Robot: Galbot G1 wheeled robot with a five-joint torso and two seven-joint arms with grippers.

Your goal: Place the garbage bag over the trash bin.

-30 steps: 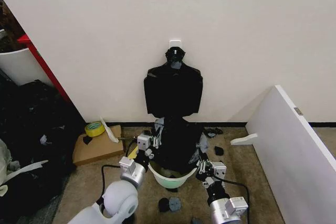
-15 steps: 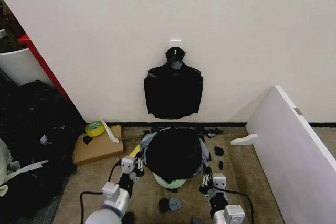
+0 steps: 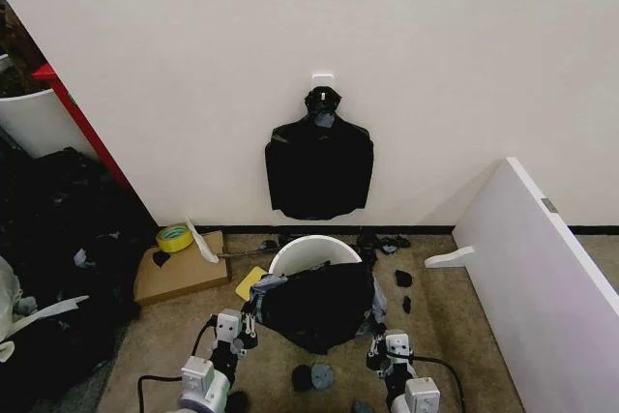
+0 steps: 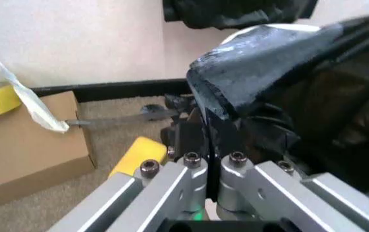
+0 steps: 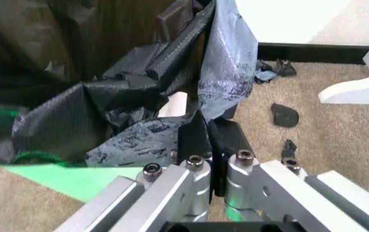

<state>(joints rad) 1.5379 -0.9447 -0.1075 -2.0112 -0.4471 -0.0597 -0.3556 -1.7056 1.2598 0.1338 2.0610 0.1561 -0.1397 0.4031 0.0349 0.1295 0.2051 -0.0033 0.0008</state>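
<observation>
With garbage bag [image 3: 317, 305] pinched in left gripper [image 3: 244, 321] and right gripper [image 3: 375, 334], draped on near side of trash bin [image 3: 311, 251], mouth uncovered beyond both.

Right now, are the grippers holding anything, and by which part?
Both hold the garbage bag by its edge: the left gripper pinches the left side, the right gripper the right side.

Garbage bag [image 3: 317, 305] hangs before trash bin [image 3: 311, 251].
</observation>
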